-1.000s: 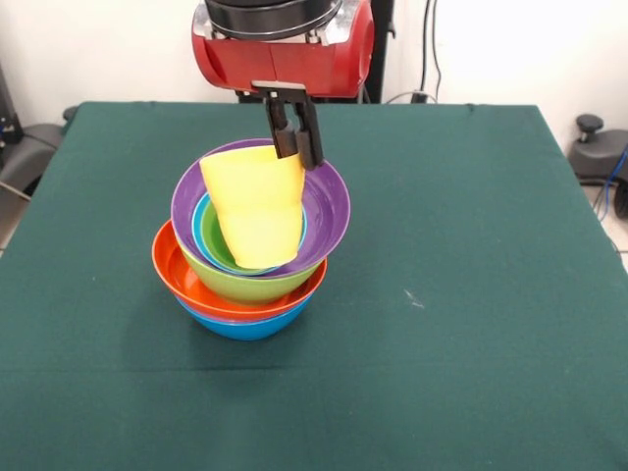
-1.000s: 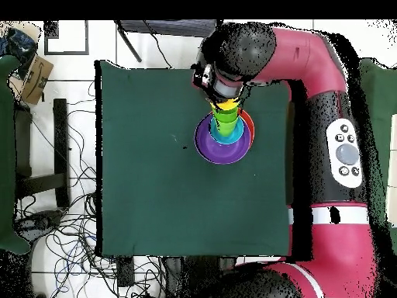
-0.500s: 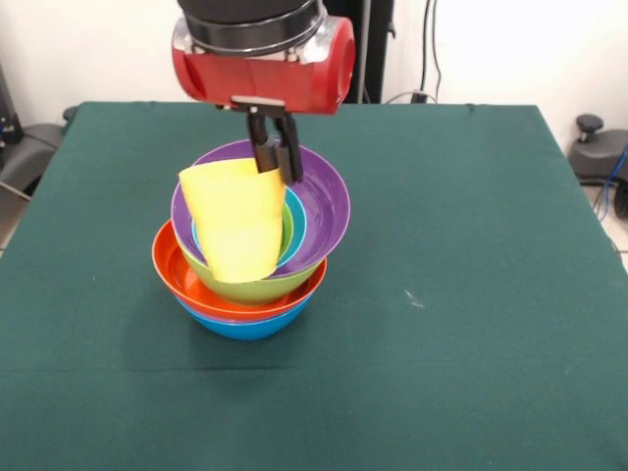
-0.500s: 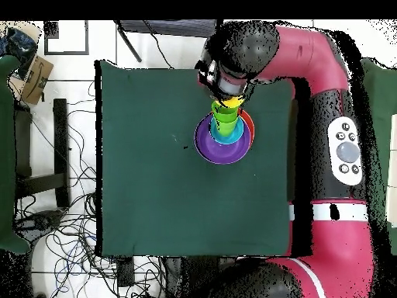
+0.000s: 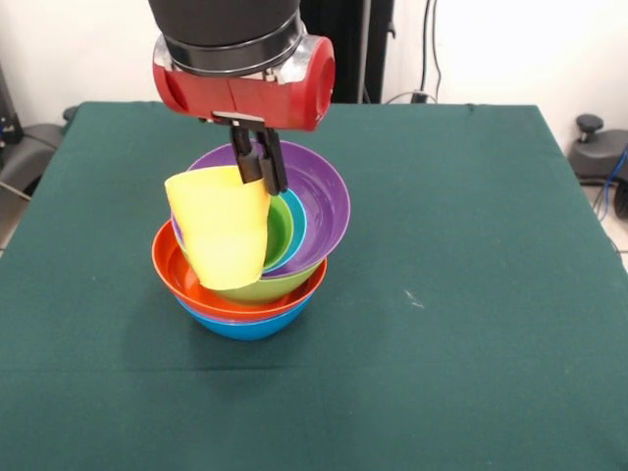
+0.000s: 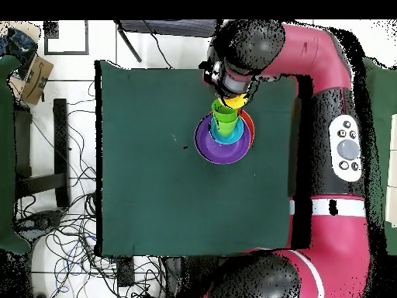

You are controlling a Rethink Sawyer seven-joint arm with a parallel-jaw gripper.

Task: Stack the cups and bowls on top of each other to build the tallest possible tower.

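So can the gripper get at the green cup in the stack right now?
Probably not: the gripper is shut on the yellow cup, which hangs beside the green cup; it would have to set that down first.

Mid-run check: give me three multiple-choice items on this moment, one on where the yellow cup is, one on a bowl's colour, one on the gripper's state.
1. Where is the yellow cup?
A. Lying on the table beside the stack
B. Held in the air at the side of the stack of bowls
C. Under the blue bowl

2. What colour is the bottom bowl of the stack?
A. Blue
B. Purple
C. Lime green

3. What is the gripper doing?
A. Open, clear of everything
B. Shut on the purple bowl's rim
C. Shut on the yellow cup's rim

Key: 1 B, the cup hangs tilted from the gripper in front of the bowls, off the green table. 2 A, the blue bowl shows under the orange bowl. 3 C, the fingers pinch the cup's upper rim, above the purple bowl.
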